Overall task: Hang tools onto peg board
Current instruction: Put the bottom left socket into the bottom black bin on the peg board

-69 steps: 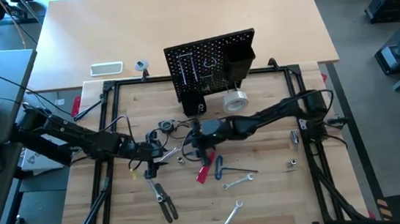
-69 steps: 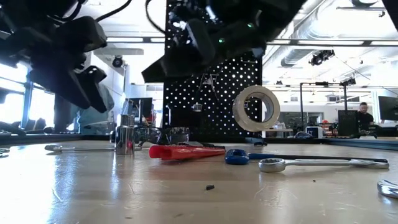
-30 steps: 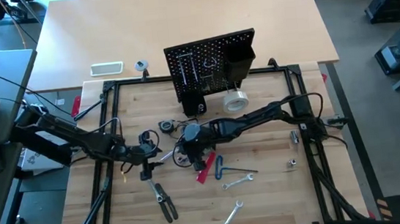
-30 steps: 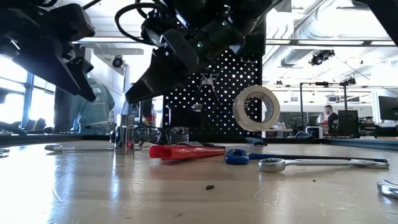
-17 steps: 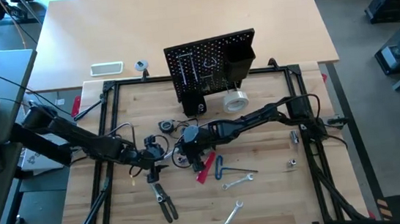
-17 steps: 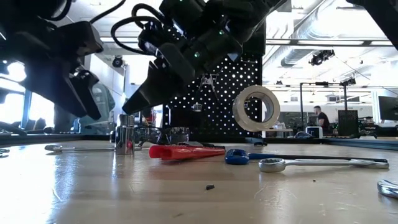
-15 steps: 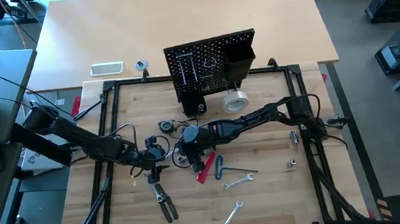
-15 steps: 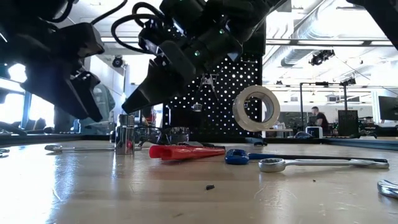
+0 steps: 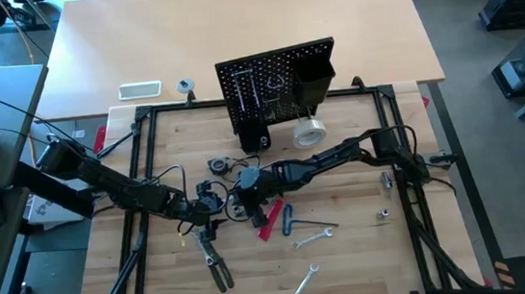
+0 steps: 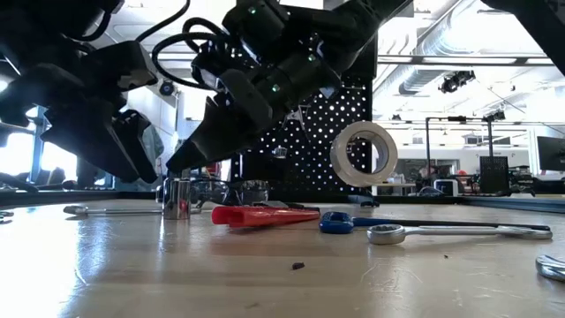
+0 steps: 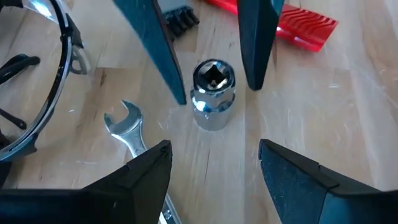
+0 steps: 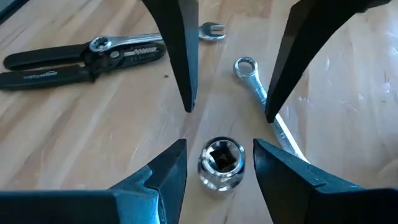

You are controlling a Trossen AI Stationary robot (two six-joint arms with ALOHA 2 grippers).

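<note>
Wood-grain counter (image 9: 350,254), pale planks with a black metal frame round it, open workshop room behind in the low view. Peg board (image 9: 266,84) stands upright at the far side, black panel with a grid of small holes, thin metal pieces hanging on it and a black box bin (image 9: 314,76) fixed to its right part; can't tell what's in the bin. Pale tape roll (image 9: 308,132), ring-shaped, just in front of the board. My left end effector (image 9: 212,204) and my right end effector (image 9: 237,204) meet near mid-counter, both with fingers apart, nothing clamped, both aimed at one shiny chrome socket (image 11: 212,95), a short cylinder with a square hole on top, standing upright; my right fingers sit either side of it without touching. Red-handled cutter (image 9: 268,221) with ribbed grip lies just beside it, blue-handled tool (image 9: 286,216) next to that. Black-handled pliers (image 9: 216,266) lie flat nearer the front, silver wrenches (image 9: 314,237) scattered to the right, one more (image 12: 264,93) beside the socket. Versus a second ago, my left end effector has moved right and closer to the socket; the right one has come down lower; tools unmoved.
</note>
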